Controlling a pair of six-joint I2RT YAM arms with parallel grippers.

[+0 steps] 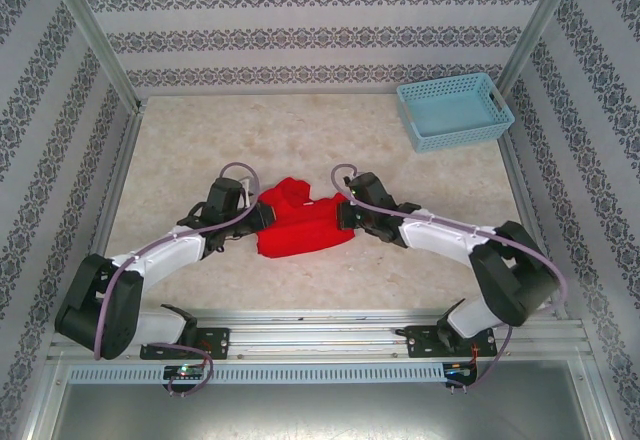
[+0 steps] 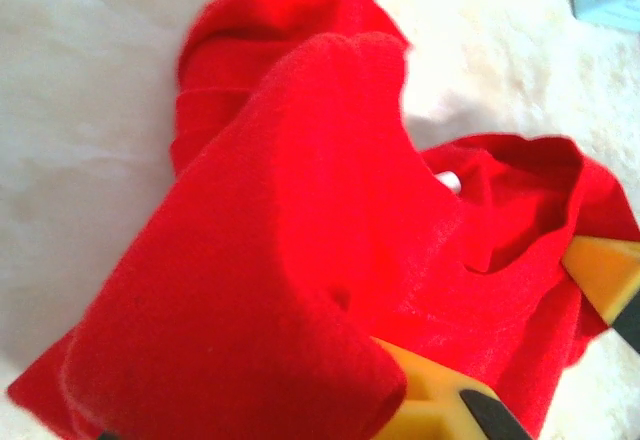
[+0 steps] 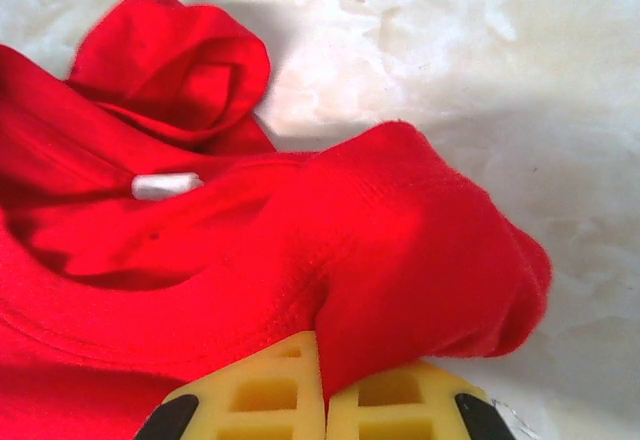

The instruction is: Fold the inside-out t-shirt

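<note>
The shirt point(image 1: 305, 222) is held stretched mid-table point(image 1: 300, 130): soft, light, limp, likely to sag. My left end effector point(image 1: 258, 218) pinches its 9 o'clock edge, my right end effector point(image 1: 347, 214) its 3 o'clock edge, both nearly closed on cloth. Hemmed edges should hold best.

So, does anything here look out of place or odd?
The red t-shirt is not flat: it is held stretched between my end effectors, its upper part bunched, at the middle of the table. A white label shows on it, as on a shirt turned inside out. Nothing else stands out.
</note>
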